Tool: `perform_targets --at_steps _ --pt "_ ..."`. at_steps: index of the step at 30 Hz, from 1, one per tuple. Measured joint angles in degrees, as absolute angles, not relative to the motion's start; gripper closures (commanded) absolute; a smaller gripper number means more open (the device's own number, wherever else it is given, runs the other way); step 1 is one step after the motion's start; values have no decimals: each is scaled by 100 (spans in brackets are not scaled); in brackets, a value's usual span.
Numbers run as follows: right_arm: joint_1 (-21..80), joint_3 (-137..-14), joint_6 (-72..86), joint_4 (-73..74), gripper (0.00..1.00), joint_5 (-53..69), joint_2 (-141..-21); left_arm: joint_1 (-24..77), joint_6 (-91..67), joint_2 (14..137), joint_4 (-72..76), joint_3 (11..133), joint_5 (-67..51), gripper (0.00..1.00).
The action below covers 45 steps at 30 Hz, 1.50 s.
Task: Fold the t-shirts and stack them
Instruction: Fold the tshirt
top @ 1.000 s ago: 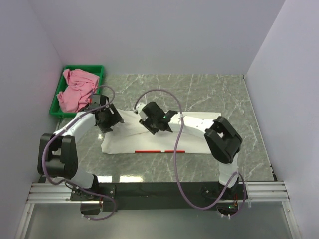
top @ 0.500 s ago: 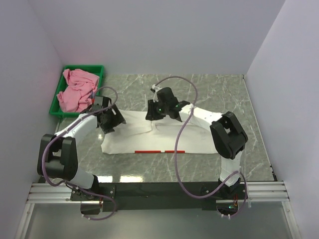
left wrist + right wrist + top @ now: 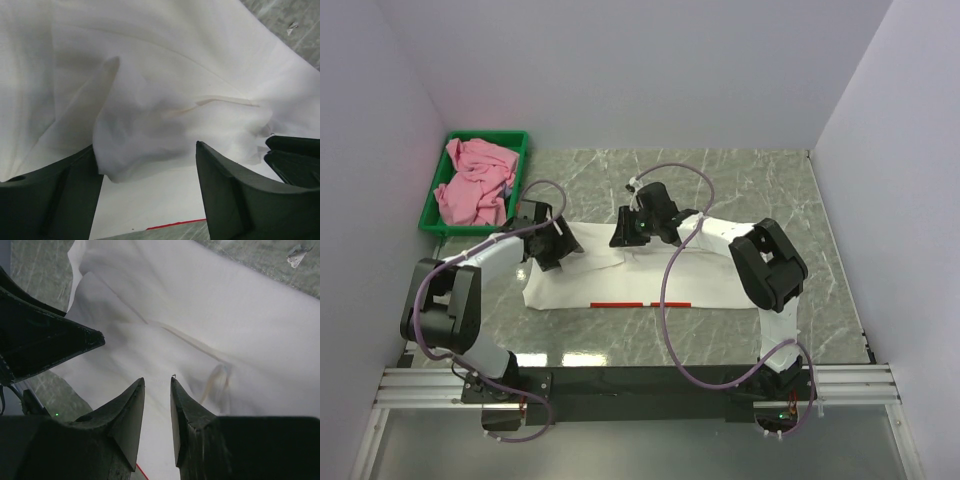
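The white t-shirt (image 3: 650,280) lies folded in a long band across the table, with a thin red strip of its print (image 3: 640,303) along the near edge. My left gripper (image 3: 552,245) hovers over its far left corner. In the left wrist view that gripper (image 3: 146,146) stands wide open, and a raised hump of white cloth (image 3: 145,135) sits between its fingers, close to the left one. My right gripper (image 3: 625,232) is over the shirt's far edge; its jaws (image 3: 157,379) are a narrow gap apart with nothing between them. The pink t-shirt (image 3: 475,180) lies crumpled in the green tray (image 3: 495,135).
The green tray stands at the far left corner against the left wall. White walls close in the marble table (image 3: 760,190) at the back and on both sides. Purple cables (image 3: 670,300) loop from both arms over the shirt.
My right gripper moved a little over the shirt's far edge, its jaws narrowing a little. The left gripper shifted slightly right onto the shirt's corner. The cloth between them has wrinkled.
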<state>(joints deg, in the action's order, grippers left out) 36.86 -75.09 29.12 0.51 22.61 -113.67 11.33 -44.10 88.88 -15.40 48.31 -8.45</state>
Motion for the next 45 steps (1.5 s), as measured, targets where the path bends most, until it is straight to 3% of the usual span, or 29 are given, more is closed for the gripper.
perform_targets --at_steps 7,20,27,37,45 --pt "3669 -7373 2915 -91 66 2316 -11365 1223 -4674 8523 -1542 4766 -952 38" --pt "3636 -7275 2895 -113 66 2357 -11330 1284 -5179 7129 -2604 4372 -351 37" --pt "3634 -7328 2947 -137 67 2521 -11330 1284 -5046 7566 -2613 4650 -237 43" --pt "3354 -7588 3597 -607 70 2770 -11727 1264 -5148 9026 -1822 5133 -204 60" --pt "2971 -7454 3881 -556 71 2689 -12169 932 -5470 9474 -1511 5137 -235 63"
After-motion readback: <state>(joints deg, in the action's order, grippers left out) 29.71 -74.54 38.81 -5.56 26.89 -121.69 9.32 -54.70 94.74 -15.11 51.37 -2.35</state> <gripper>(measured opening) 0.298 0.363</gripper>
